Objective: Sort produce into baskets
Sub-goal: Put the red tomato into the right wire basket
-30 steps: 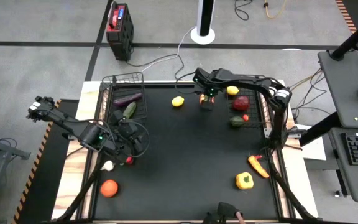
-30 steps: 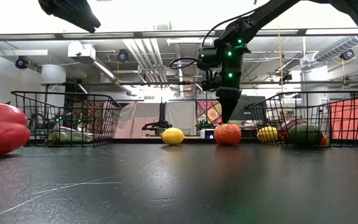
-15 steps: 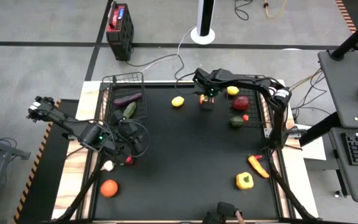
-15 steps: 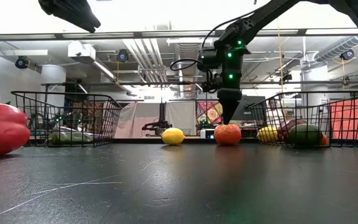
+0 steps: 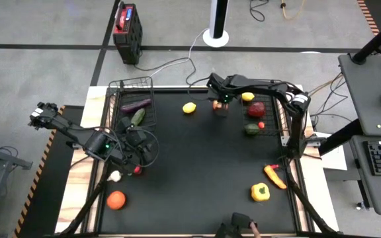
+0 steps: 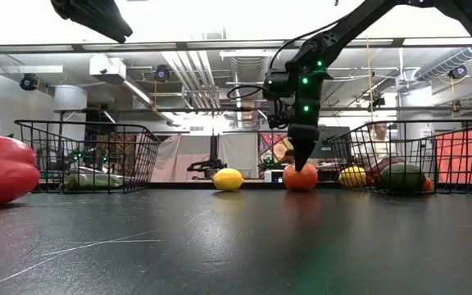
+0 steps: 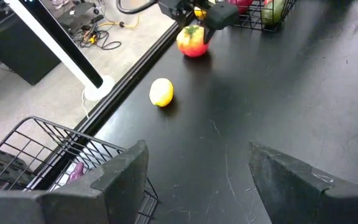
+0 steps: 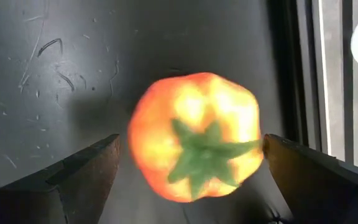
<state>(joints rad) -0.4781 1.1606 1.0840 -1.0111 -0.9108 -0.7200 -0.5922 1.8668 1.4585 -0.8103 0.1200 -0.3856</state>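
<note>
Black mesh formed the left basket (image 5: pixel 132 100), which held an eggplant (image 5: pixel 135 104) and a cucumber (image 5: pixel 138 117). Near it the left gripper (image 5: pixel 139 147) waited, jaws spread and empty. A lemon (image 5: pixel 189 108) lay between the baskets. Farther right, the right gripper (image 5: pixel 219 107) straddled an orange tomato (image 8: pixel 194 145), jaws spread, beside the right basket (image 5: pixel 280 120).

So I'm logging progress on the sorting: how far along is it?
Partly done. The left basket holds an eggplant and cucumber; the right basket holds several pieces. In hand: the open right gripper straddles the orange tomato. Left: lemon, yellow pepper, another tomato, garlic. The left gripper waits open.
</note>
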